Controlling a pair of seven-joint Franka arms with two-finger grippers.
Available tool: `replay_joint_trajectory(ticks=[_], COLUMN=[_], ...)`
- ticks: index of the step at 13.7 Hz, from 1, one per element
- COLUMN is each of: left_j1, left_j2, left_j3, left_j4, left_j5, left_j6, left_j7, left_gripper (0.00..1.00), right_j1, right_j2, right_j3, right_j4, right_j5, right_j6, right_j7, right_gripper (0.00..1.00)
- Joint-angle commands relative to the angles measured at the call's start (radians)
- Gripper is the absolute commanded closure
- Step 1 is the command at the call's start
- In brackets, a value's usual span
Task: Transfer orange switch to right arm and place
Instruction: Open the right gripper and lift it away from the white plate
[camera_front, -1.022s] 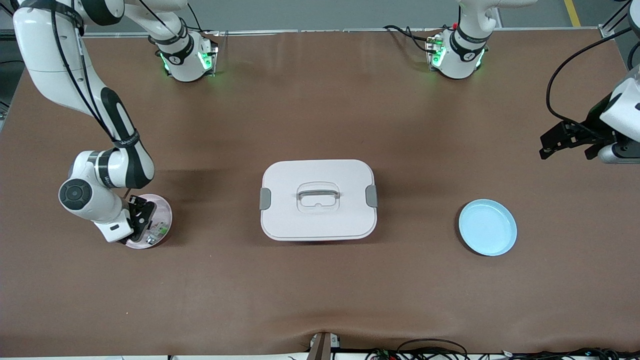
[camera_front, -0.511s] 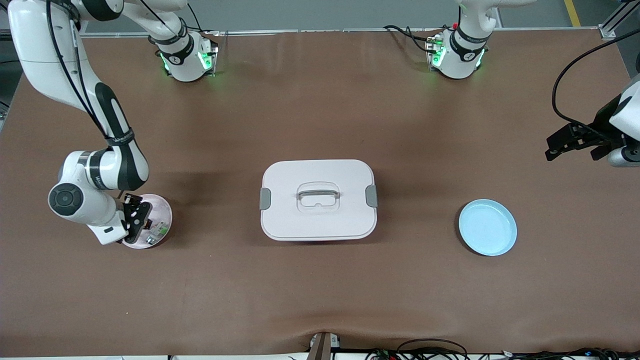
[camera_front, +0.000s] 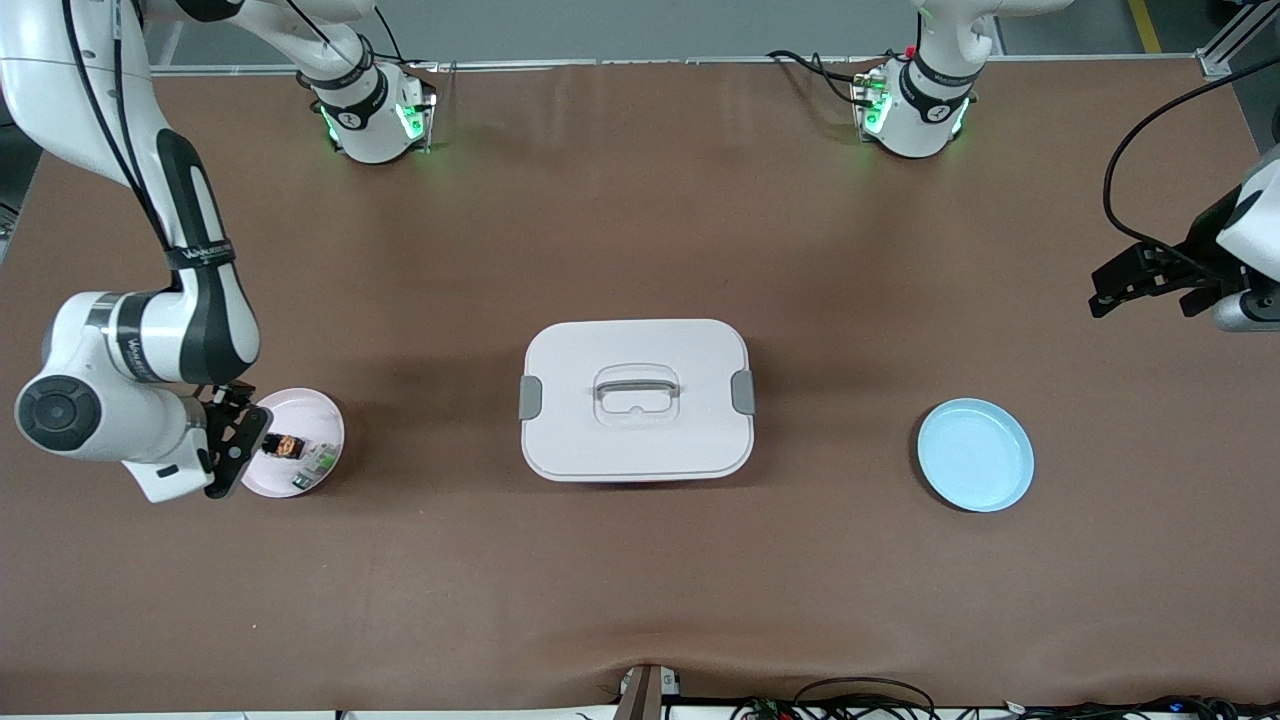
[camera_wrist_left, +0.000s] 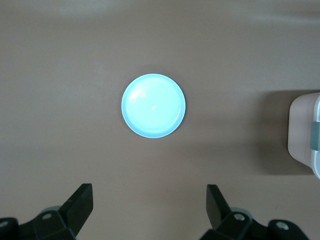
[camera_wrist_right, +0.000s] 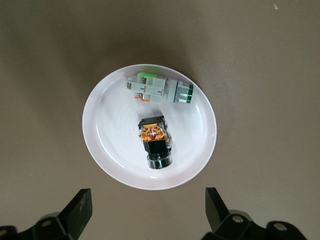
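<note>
The orange switch (camera_front: 287, 446) (camera_wrist_right: 155, 137), a tiny black block with an orange top, lies on a pale pink plate (camera_front: 328, 422) (camera_wrist_right: 97, 132) toward the right arm's end of the table. Beside it on that plate lies a white-and-green component (camera_front: 318, 462) (camera_wrist_right: 160, 90). My right gripper (camera_front: 232, 440) (camera_wrist_right: 148, 200) hangs open and empty just off the plate's rim, at the side toward the right arm's end of the table. My left gripper (camera_front: 1140, 280) (camera_wrist_left: 150, 197) is open and empty, up in the air over the left arm's end of the table.
A white lidded box (camera_front: 637, 398) (camera_wrist_left: 305, 130) with grey clasps and a handle stands mid-table. An empty light blue plate (camera_front: 975, 455) (camera_wrist_left: 153, 105) lies toward the left arm's end. Cables run along the table edge nearest the front camera.
My right gripper has drawn back off the pink plate toward the right arm's end of the table, uncovering the orange switch. The left gripper has stayed where it was.
</note>
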Motion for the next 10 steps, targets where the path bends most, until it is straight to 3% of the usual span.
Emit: replay_joint_trajectory(ticks=[1,7,10], left_j1=[0.005,0.012,0.015], left_j2=[-0.001,-0.030,-0.051], left_j3=[-0.012,-0.013,-0.012], left_j4=[0.017,-0.029,-0.062], left_j5=[0.009,0.006,0.006], left_j6=[-0.046,-0.049,-0.036], left_j7=[0.019,0.019,0.022], left_gripper=[0.00,0.00,0.00], right_j1=[-0.004,0.007,0.005], right_j2=[0.003,0.003,-0.041], right_j3=[0.002,0.005,0.005], right_j4=[0.074,0.246,0.272], right_j5=[-0.005,-0.003,0.029], right_j6=[-0.083,-0.270,-0.290], right_j7=[0.099,0.295,0.421], right_gripper=[0.00,0.00,0.00])
